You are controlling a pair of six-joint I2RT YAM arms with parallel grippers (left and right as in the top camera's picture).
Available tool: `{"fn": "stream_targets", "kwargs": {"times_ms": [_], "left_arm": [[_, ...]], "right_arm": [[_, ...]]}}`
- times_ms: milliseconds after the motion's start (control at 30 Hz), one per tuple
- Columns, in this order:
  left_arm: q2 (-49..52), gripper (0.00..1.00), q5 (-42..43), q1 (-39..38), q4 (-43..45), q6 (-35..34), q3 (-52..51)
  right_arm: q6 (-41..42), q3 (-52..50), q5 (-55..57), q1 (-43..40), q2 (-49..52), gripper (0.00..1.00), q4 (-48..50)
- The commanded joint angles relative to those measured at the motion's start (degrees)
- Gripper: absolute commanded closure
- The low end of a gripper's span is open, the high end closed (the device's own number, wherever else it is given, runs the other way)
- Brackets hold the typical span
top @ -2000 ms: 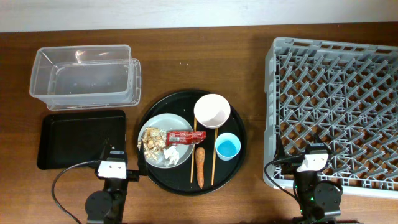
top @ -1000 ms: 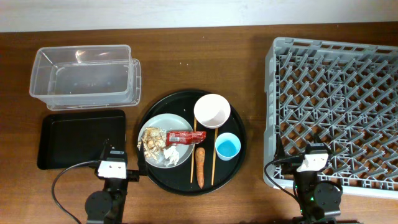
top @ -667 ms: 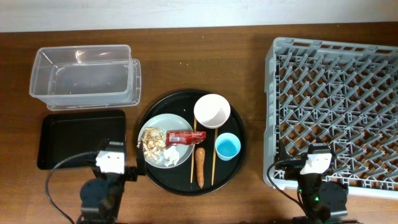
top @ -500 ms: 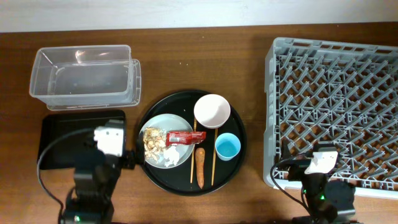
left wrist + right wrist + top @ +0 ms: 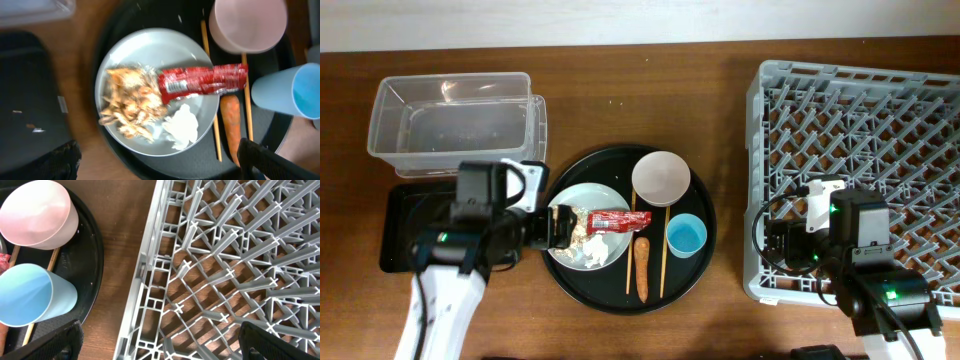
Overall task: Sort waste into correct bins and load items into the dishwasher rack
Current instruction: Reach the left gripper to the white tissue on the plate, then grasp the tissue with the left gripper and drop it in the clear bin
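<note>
Four waste pieces (tissue (image 5: 182, 125), red wrapper (image 5: 202, 82), food scraps (image 5: 131, 107), carrot piece (image 5: 231, 125)) lie unsorted mid-frame with three unloaded dishes: plate (image 5: 150, 45), bowl (image 5: 661, 177), cup (image 5: 686, 236). You're at the first pick: left gripper (image 5: 556, 228), jaws apart, hovers over the plate; close on one piece next. Two bins wait at left: clear tub (image 5: 455, 125), black tray (image 5: 400, 250). Right gripper (image 5: 782, 245), jaws apart, hangs by the one dishwasher rack (image 5: 860, 150)

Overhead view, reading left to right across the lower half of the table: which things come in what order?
Shallow black rectangular tray → pale grey-blue round plate → small orange carrot-like piece → small light-blue plastic cup → large grey plastic dishwasher rack.
</note>
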Motion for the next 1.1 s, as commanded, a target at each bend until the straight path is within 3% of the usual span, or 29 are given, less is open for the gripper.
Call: {"fn": "stream_targets", "kwargs": {"times_ms": [0, 100, 300, 367, 600, 733, 833, 967, 1067], "left_arm": [[8.55, 0.02, 0.63, -5.62, -0.22, -1.33, 0.85], [17.18, 0.05, -2.97, -11.45, -0.11, -1.33, 0.85], [28.55, 0.30, -4.07, -16.17, 0.55, -1.31, 0.85], [29.33, 0.48, -4.44, -16.33, 1.55, -1.33, 0.85], [29.33, 0.63, -4.66, -16.33, 3.96, -1.31, 0.68], [29.33, 0.81, -4.66, -16.33, 4.15, -1.31, 0.68], [29.33, 1.00, -4.63, -16.33, 4.94, -1.33, 0.70], [29.16, 1.00, -4.66, -16.26, 3.69, -1.31, 3.10], [27.26, 1.00, -10.32, -14.16, -1.51, -1.31, 13.35]], "right_arm": [[0.37, 1.51, -0.70, 0.26, -0.02, 0.02, 0.00], [0.37, 1.51, -0.70, 0.26, -0.02, 0.02, 0.00], [0.37, 1.51, -0.70, 0.26, -0.02, 0.02, 0.02], [0.37, 1.51, -0.70, 0.26, -0.02, 0.02, 0.02], [0.37, 1.51, -0.70, 0.26, -0.02, 0.02, 0.02], [0.37, 1.51, -0.70, 0.26, -0.02, 0.01, 0.02], [0.37, 1.51, -0.72, 0.26, -0.02, 0.02, 0.00], [0.37, 1.51, -0.70, 0.26, -0.02, 0.02, 0.02], [0.35, 1.51, -0.70, 0.26, -0.02, 0.02, 0.02]]}}
